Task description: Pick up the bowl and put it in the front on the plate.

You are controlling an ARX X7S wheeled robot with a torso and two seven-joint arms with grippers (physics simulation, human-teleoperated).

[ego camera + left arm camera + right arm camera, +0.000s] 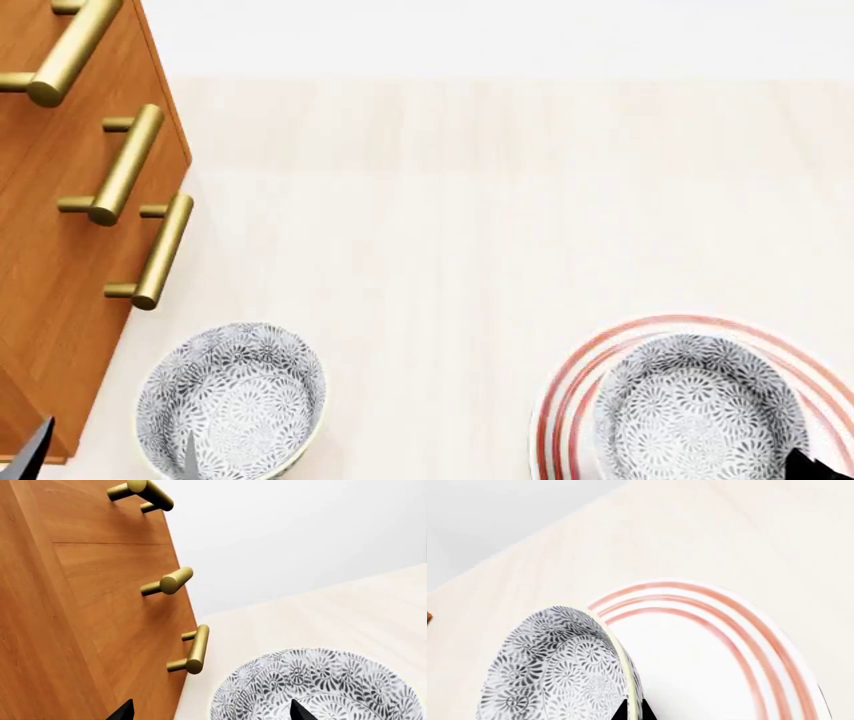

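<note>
The bowl point(554, 670), white with a dense grey-blue floral pattern, is over the plate point(714, 655), a wide white plate with red rings. My right gripper point(634, 712) is shut on the bowl's rim, one fingertip inside and one outside. In the head view the bowl point(694, 410) lies within the plate's rim point(574, 380) at the lower right; whether it rests on the plate I cannot tell. Only a tip of the right gripper point(807, 465) shows there. My left gripper point(211, 712) is open, one tip over a look-alike bowl point(320, 685), the other over the cabinet.
A wooden cabinet point(54, 280) with brass bar handles point(160, 250) stands along the left, close to the second patterned bowl point(234, 400). A pale wooden counter point(467, 220) stretches back to a white wall. The left gripper's fingertips point(34, 445) flank that bowl's near-cabinet wall.
</note>
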